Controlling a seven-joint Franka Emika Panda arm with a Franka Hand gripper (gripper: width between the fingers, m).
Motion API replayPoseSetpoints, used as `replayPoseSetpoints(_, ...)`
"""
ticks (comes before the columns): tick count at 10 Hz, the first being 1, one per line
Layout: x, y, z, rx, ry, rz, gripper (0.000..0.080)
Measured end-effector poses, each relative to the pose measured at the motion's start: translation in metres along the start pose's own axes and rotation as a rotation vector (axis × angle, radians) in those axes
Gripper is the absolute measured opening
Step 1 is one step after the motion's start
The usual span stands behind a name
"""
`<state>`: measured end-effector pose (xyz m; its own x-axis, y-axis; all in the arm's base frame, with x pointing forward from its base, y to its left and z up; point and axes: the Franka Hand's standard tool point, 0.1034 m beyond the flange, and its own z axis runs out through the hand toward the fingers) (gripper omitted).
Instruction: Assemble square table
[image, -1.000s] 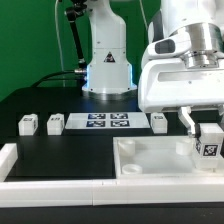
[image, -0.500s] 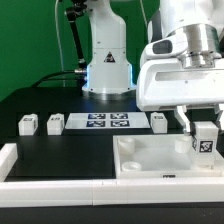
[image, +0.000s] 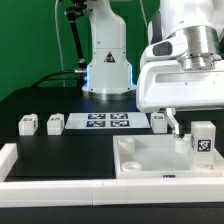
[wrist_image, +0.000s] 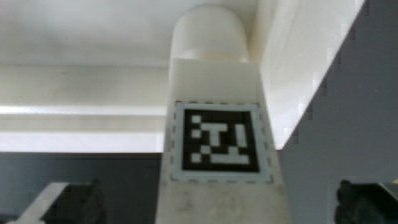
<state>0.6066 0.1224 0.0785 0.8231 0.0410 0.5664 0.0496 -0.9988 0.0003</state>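
Now that I have let go: the leg (image: 203, 140) I was gripping a second ago stands by itself, upright, with its black-and-white tag showing.
My hand (wrist_image: 214, 198): wide open. In the wrist view the two dark fingertips (wrist_image: 59, 200) sit well apart, one on either side of the leg, and neither touches it.
What has changed: half a second ago the fingers were close against the leg. Now one finger hangs clear of it on the exterior view's left, and the leg has barely shifted.
Tabletop (image: 150, 158): a white square slab lying flat by the near edge of the black bench (image: 70, 150), toward the corner on the exterior view's right. The freed leg stands on it at that same end.
Spare legs: the first spare leg (image: 28, 124) and second spare leg (image: 55, 124) sit side by side toward the bench's far edge on the exterior view's left. The third spare leg (image: 158, 122) sits further along the same line.
Marker board (image: 105, 122): lies flat between the second and third spare legs.
What it means: I judge one leg delivered and three left to fetch. I cannot tell whether this one is fully seated.
Risk: the open fingers are on either side of the leg, so a sideways move could knock it over.
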Motion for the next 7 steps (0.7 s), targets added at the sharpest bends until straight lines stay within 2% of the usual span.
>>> replayPoseSetpoints(4,0.000,0.000,0.000,0.000,-0.005,0.001,0.0649)
replayPoseSetpoints(5,0.001,0.000,0.000,0.008,-0.091,0.020,0.0649)
replayPoseSetpoints(6,0.013,0.002,-0.005,0.016,-0.122,0.033,0.0649)
replayPoseSetpoints(7,0.015,0.005,-0.004,0.013,-0.119,0.036,0.0649)
